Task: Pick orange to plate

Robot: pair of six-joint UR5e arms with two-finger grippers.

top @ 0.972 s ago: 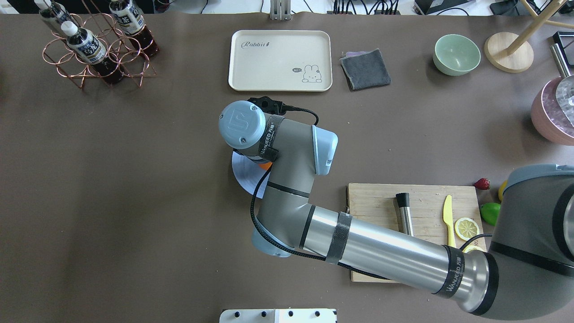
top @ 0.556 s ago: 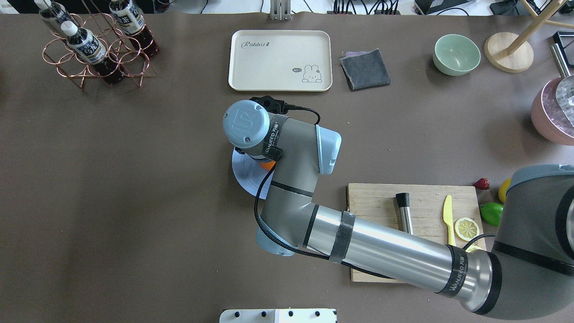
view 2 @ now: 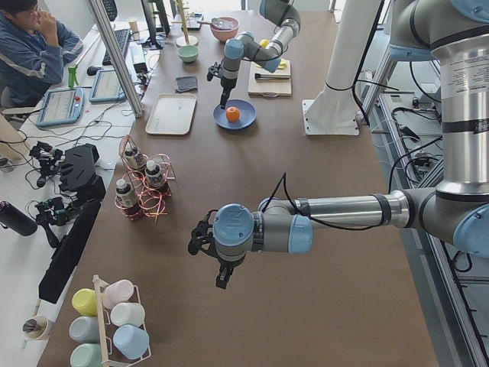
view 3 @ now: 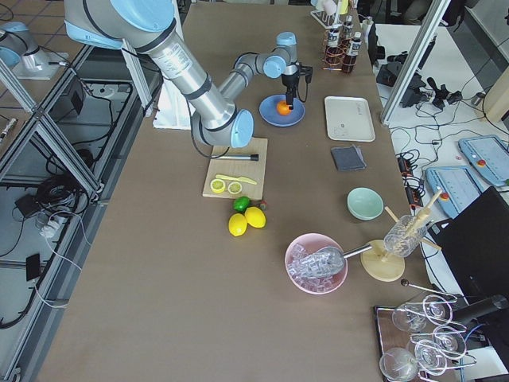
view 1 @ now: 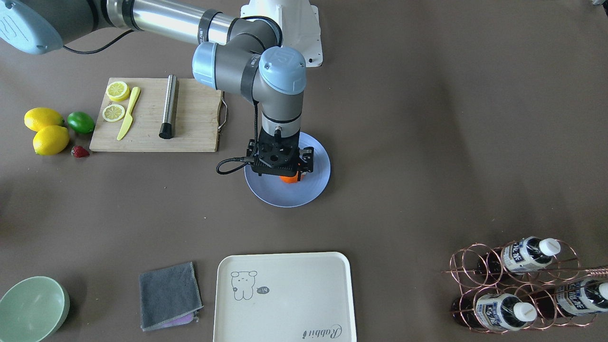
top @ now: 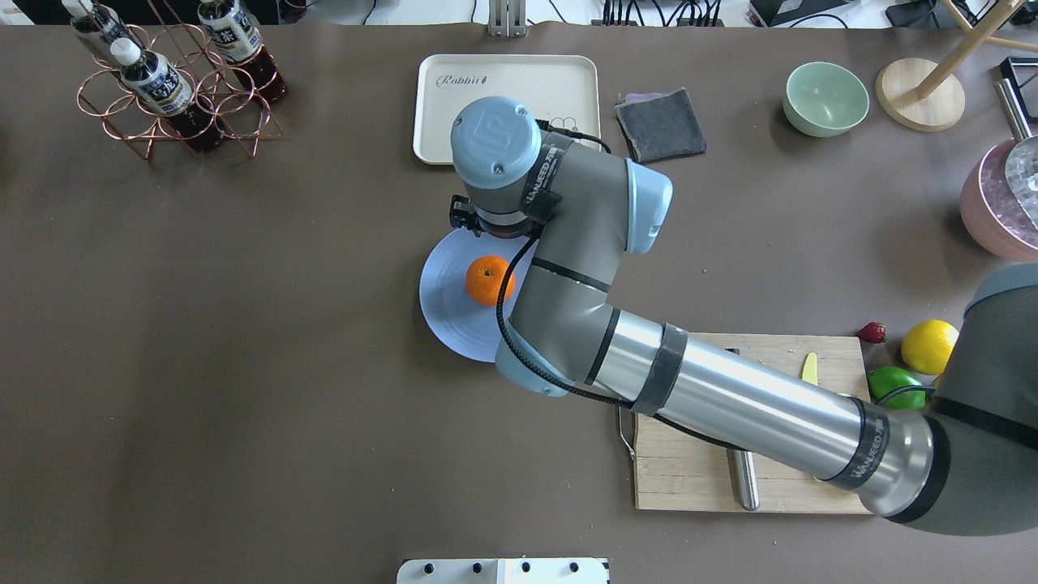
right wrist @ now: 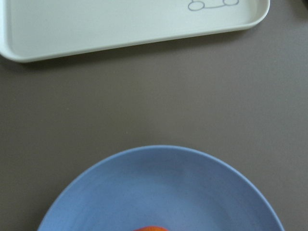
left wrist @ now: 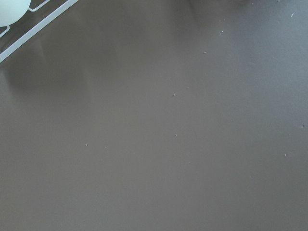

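Bottle rack point(top: 174, 89) sits far left, not involved. Left gripper point(view 2: 220, 280) shows only in the exterior left view, hanging over bare surface well apart from everything; cannot tell if it is wide or narrow, and its wrist view gives brown surface with a corner of the white cup rack. Centre: the plate point(top: 444, 312) lies flat on the surface and the orange point(top: 487, 280) rests on it, a bit right of the plate's middle, stem dimple up, nothing touching it in the overhead view. Right gripper point(view 2: 223, 99) hangs above the far side of the plate, pointing down, clear of the fruit in the side views; its fingers are hidden under the wrist and camera mount, so cannot tell how wide the jaws stand, but it does not look to be holding anything. Cream tray point(top: 438, 122) just beyond it, cutting board point(top: 689, 478) near right, lemon point(top: 928, 346) and lime point(top: 894, 381) further right. Judgement: placing looks done, only the right arm's retreat left.
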